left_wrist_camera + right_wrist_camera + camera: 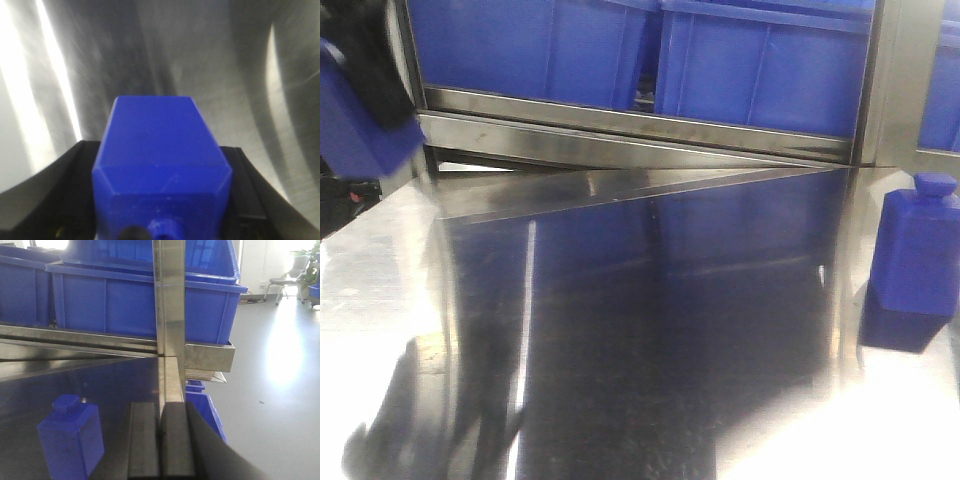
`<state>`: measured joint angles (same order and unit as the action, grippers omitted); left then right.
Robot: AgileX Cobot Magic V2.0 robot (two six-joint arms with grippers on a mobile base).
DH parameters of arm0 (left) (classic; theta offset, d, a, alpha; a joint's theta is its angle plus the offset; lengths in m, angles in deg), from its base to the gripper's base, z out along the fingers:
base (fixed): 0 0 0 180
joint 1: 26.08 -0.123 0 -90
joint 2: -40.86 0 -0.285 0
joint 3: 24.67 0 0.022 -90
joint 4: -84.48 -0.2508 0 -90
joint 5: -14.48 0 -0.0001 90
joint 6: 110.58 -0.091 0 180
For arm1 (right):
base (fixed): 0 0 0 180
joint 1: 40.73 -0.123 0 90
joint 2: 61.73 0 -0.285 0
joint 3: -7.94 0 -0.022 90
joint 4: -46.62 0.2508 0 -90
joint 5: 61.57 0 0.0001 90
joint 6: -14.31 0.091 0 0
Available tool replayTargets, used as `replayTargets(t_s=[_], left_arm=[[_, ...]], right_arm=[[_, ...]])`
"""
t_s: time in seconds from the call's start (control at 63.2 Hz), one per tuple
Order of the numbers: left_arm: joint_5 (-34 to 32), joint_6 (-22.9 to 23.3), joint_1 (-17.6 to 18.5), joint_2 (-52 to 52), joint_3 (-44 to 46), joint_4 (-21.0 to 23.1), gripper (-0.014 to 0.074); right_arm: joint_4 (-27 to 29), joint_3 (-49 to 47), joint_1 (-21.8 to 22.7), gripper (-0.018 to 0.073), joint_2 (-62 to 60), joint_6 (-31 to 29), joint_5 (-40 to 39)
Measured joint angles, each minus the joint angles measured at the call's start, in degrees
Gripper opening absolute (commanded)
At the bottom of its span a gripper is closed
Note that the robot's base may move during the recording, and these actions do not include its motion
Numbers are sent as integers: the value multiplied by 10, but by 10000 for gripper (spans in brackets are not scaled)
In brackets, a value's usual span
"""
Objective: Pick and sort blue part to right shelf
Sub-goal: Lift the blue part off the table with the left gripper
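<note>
The blue part, a square bottle-shaped block with sloped shoulders and a small round knob, is held in my left gripper, whose black fingers press on both its sides. In the front view the part hangs at the far left above the steel table, under the black gripper. A similar blue block with a wider rounded cap stands upright at the table's right edge and also shows in the right wrist view. My right gripper is shut and empty, just right of that block.
The shiny steel table fills the front view. Behind it a steel shelf rail carries large blue bins. A steel upright post stands straight ahead of the right gripper, with open floor to its right.
</note>
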<state>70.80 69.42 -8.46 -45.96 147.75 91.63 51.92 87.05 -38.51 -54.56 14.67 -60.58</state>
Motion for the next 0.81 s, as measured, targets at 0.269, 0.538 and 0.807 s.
replayTargets(t_s=[0.269, 0.538, 0.807], left_arm=[[-180, 0, 0, 257, -169, -25, 356], [-316, 0, 0, 493, -329, -35, 356], [-332, 0, 0, 563, -400, -35, 356]], right_arm=[[8, -37, 0, 36, 0, 0, 23], [8, -158, 0, 221, 21, 0, 126], [10, -317, -28, 606, 172, 0, 227]])
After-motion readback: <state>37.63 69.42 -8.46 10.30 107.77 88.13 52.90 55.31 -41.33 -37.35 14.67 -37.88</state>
